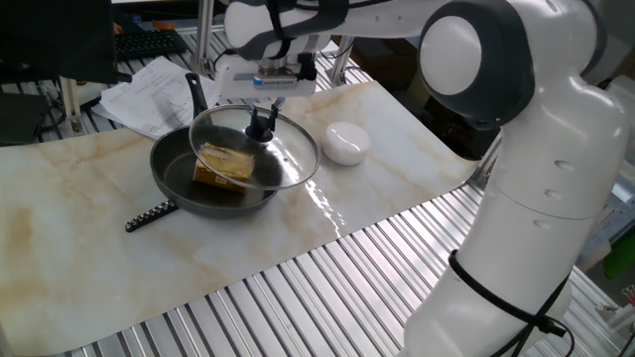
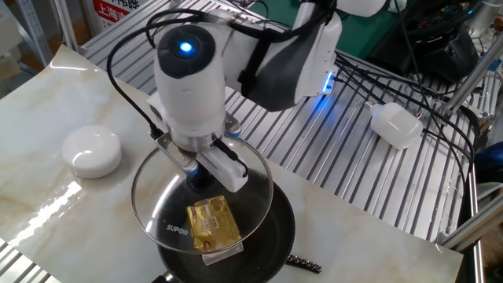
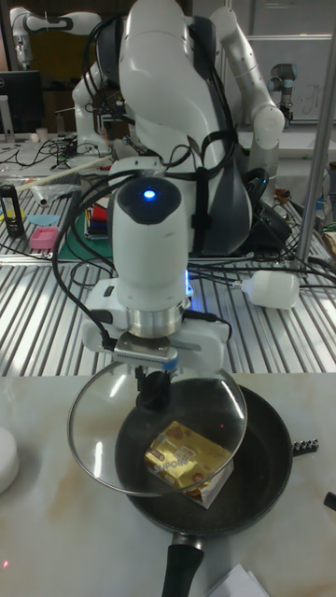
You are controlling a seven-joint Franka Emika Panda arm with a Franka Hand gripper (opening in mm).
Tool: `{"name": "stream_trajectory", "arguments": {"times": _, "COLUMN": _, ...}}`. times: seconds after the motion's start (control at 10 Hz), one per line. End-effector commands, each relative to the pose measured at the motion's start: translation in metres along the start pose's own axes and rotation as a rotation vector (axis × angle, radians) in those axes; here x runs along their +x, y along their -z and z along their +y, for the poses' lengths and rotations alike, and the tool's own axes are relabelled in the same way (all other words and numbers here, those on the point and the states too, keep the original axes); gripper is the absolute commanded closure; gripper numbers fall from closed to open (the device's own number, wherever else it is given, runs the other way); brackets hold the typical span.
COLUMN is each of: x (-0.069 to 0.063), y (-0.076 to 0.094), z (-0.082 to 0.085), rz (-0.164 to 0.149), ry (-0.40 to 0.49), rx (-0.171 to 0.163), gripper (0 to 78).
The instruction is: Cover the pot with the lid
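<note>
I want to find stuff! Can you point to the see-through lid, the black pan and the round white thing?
lid (image 2: 161,206): the other fixed view, on its clear glass.
pan (image 1: 169,161): one fixed view, on its black wall.
round white thing (image 1: 346,142): one fixed view, on its smooth top.

Marble-patterned sheet over a slatted metal table

The table (image 1: 327,278) was made of ribbed aluminium slats, with a pale marbled sheet (image 1: 79,238) spread across most of it. On the sheet rested the pot (image 1: 174,174), a yellow packet (image 2: 212,226) lying inside it, with a white rounded puck (image 1: 345,143) just beside it. Crumpled papers (image 1: 149,94) lay near the pot's handle, and a black ridged strip (image 1: 151,214) lay close by the pot.
</note>
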State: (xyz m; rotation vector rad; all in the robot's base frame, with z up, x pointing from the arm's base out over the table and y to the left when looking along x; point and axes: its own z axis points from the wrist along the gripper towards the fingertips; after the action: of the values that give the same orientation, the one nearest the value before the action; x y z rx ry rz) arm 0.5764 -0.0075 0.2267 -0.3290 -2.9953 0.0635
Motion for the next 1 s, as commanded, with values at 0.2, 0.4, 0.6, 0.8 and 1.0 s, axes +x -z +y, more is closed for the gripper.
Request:
{"name": "stream_trajectory", "arguments": {"times": 0.2, "x": -0.001, "y": 0.004, "z": 0.0, "rz": 0.044, "ry": 0.086, "rx": -0.033, "gripper": 75.5}}
{"name": "stream_trajectory", "arguments": {"times": 0.4, "x": -0.001, "y": 0.004, "z": 0.0, "rz": 0.034, "ry": 0.136, "rx": -0.009, "gripper": 75.5}}
{"name": "stream_trajectory", "arguments": {"times": 0.6, "x": -0.001, "y": 0.004, "z": 0.0, "rz": 0.02, "ry": 0.131, "rx": -0.02, "gripper": 75.5}}
{"name": "stream_trajectory", "arguments": {"times": 0.8, "x": 0.003, "y": 0.004, "z": 0.02, "rz": 0.012, "ry": 0.088, "rx": -0.017, "gripper": 75.5}}
{"name": "stream_trajectory", "arguments": {"times": 1.0, "x": 0.008, "y": 0.006, "z": 0.038, "rz": 0.013, "ry": 0.061, "rx": -0.031, "gripper": 75.5}}
